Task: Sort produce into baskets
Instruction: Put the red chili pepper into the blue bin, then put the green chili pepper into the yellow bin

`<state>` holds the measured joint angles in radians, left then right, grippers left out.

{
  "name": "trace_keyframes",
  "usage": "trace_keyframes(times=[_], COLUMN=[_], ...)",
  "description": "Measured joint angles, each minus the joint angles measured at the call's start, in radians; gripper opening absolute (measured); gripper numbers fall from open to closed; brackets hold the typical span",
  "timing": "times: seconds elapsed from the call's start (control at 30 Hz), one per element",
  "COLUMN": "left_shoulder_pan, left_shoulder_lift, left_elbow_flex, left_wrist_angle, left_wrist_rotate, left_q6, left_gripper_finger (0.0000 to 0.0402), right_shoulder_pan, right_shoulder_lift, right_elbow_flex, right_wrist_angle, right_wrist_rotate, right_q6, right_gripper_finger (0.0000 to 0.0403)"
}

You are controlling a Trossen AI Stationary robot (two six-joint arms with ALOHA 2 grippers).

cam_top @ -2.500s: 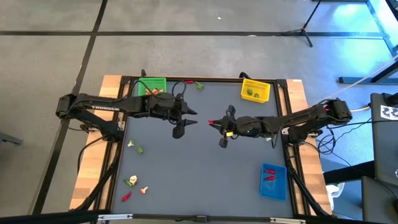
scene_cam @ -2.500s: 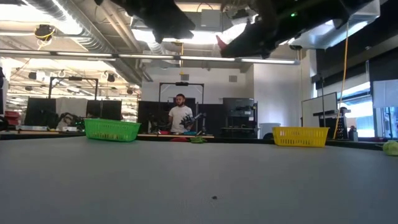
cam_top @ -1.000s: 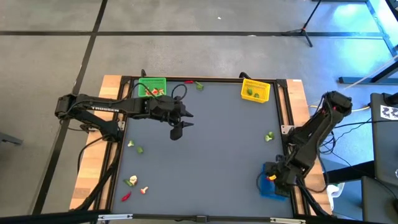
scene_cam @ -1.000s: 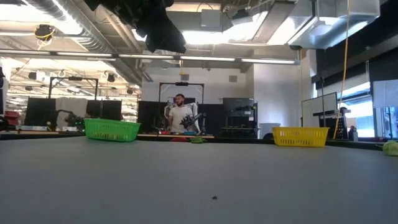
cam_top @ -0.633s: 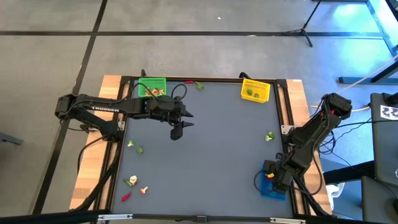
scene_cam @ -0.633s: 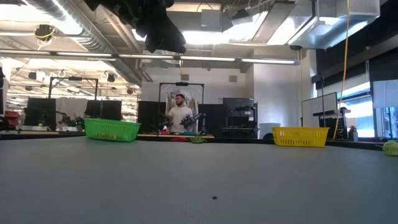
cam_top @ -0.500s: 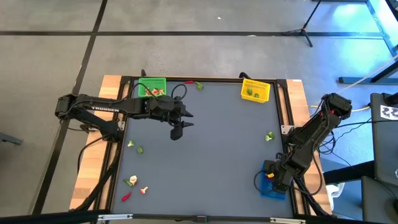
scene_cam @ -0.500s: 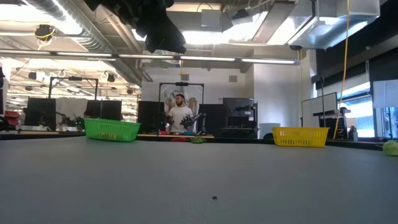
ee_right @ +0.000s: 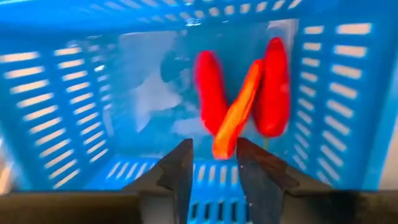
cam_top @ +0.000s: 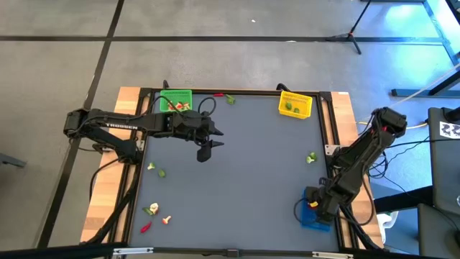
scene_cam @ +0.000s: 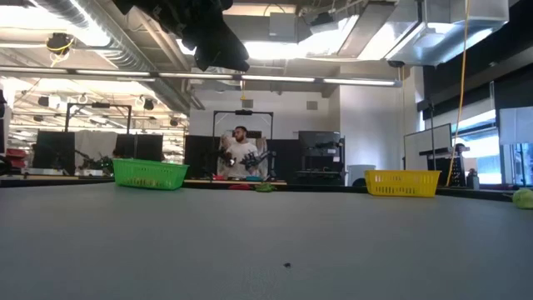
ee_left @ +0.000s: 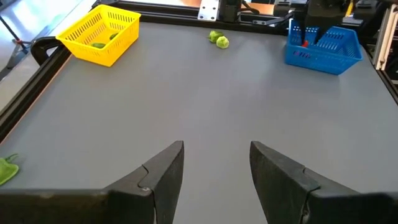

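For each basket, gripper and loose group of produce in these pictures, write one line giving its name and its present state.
Blue basket: upright, holding red chili pieces.
Yellow basket: upright, green pieces inside.
Green basket: upright, some produce inside.
Right gripper: over the blue basket, fingers parted, gripping nothing.
Left gripper: open, empty, above the table.
Loose produce: lying unsorted on the table.
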<state>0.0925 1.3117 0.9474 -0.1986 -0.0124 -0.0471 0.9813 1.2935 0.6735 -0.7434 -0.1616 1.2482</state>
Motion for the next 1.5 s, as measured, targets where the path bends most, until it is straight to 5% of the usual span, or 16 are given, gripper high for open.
trace_keyframes(times=[0.3, 0.53, 0.83, 1.23, 1.5], left_shoulder_pan=[0.000, 0.000, 0.000, 0.000, 0.000], left_shoulder_lift=[0.000, 0.000, 0.000, 0.000, 0.001], left_elbow_flex=[0.000, 0.000, 0.000, 0.000, -0.025], left_wrist_angle=[0.000, 0.000, 0.000, 0.000, 0.031], left_wrist_rotate=[0.000, 0.000, 0.000, 0.000, 0.001], left_q6=[0.002, 0.002, 0.002, -0.003, -0.021], left_gripper_finger=[0.0180, 0.0180, 0.0180, 0.0180, 0.0180], right_shoulder_pan=[-0.027, -0.143, -0.373, -0.691, -0.904], right_shoulder_lift=[-0.071, -0.090, -0.091, -0.090, -0.090], right_elbow_flex=[0.143, 0.225, 0.233, 0.232, 0.172], right_wrist_angle=[-0.189, -0.343, -0.440, -0.602, -0.525], right_wrist_rotate=[0.014, 0.180, 0.259, 0.417, 0.462], right_q6=[-0.024, -0.122, -0.213, -0.397, -0.587], right_gripper_finger=[0.0133, 0.0134, 0.0140, 0.0216, 0.0218])
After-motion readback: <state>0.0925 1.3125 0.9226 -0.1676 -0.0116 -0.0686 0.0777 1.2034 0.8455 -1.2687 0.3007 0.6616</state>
